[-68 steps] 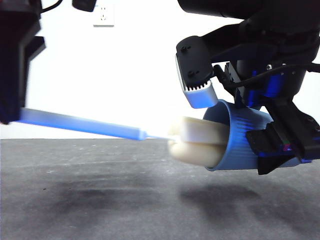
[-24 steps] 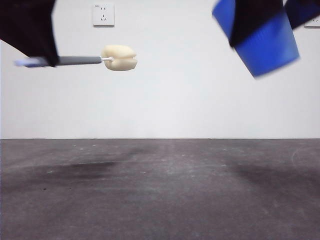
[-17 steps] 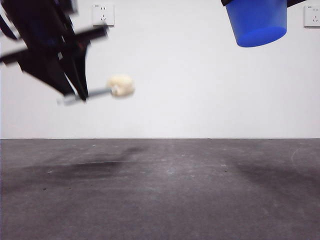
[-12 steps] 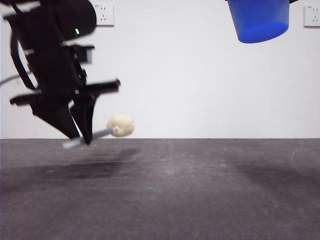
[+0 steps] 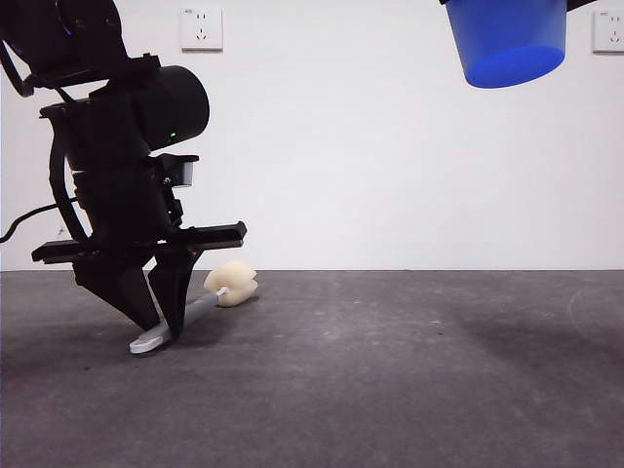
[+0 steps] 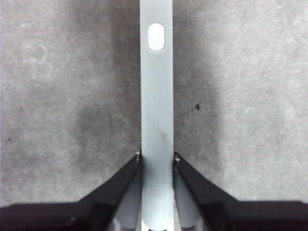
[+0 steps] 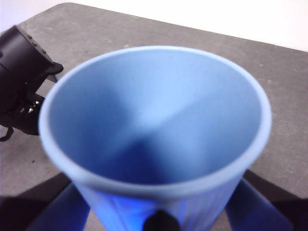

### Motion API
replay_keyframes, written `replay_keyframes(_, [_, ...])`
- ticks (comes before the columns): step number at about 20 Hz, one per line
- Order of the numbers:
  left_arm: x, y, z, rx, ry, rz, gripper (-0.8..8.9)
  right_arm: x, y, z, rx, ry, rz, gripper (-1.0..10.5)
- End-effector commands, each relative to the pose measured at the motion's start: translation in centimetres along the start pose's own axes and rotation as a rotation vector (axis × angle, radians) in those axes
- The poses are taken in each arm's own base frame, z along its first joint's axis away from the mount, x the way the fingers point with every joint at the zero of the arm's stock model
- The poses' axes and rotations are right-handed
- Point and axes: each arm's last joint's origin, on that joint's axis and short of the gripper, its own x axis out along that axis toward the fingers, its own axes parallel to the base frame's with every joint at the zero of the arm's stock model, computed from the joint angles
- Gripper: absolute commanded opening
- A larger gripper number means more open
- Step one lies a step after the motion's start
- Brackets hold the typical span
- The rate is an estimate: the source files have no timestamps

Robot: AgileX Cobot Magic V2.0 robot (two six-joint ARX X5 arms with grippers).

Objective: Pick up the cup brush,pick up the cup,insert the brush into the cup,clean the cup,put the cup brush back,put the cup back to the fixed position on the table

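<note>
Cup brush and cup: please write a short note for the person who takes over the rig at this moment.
Left gripper: shut on the cup brush, low at the table; the handle end and the sponge head appear to touch the surface.
Right gripper: shut on the cup, held high, mouth up; inside looks empty.
Done: brush is out of the cup, nearly put down.
Left: release the brush, then set the cup at its place.

One grey-handled brush with a cream sponge head (image 5: 210, 298), one blue ribbed plastic cup (image 5: 507, 41), two white wall sockets (image 5: 201, 28).
</note>
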Motion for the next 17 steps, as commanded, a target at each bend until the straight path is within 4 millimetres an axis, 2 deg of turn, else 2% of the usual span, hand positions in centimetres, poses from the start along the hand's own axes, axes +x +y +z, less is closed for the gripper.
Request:
replay_keyframes(1, [0.5, -0.1, -0.3, -0.009, 0.006, -0.001, 0.27, -0.1, 0.0, 0.2, 0.028, -0.013, 0.003, -0.2])
replay_keyframes(4, [0.4, -0.2, -0.4, -0.005, 0.034, -0.045, 2.7, 0.0, 0.0, 0.2, 0.027, -0.01, 0.003, -0.2])
replay_keyframes(5, [0.4, -0.2, -0.4, -0.006, 0.046, -0.068, 2.92, 0.1, 0.1, 0.1, 0.026, -0.005, 0.002, -0.2])
replay_keyframes(9, [0.4, -0.2, -0.8, 0.0, 0.088, -0.074, 2.93, 0.9, 0.3, 0.2, 0.025, -0.003, 0.001, -0.2])
replay_keyframes(12, [-0.3, 0.0, -0.9, 0.011, 0.104, -0.067, 2.93, 2.4, 0.4, -0.1, 0.022, 0.018, -0.022, -0.2])
replay_keyframes(14, [-1.8, 0.1, -0.7, 0.051, 0.071, -0.082, 2.92, 3.9, 0.0, -0.4, 0.04, 0.011, -0.04, -0.2])
replay_keyframes(17, [-5.6, 0.3, -0.2, 0.068, -0.021, -0.117, 2.92, 6.8, -1.2, -1.1, 0.08, 0.011, -0.034, -0.2])
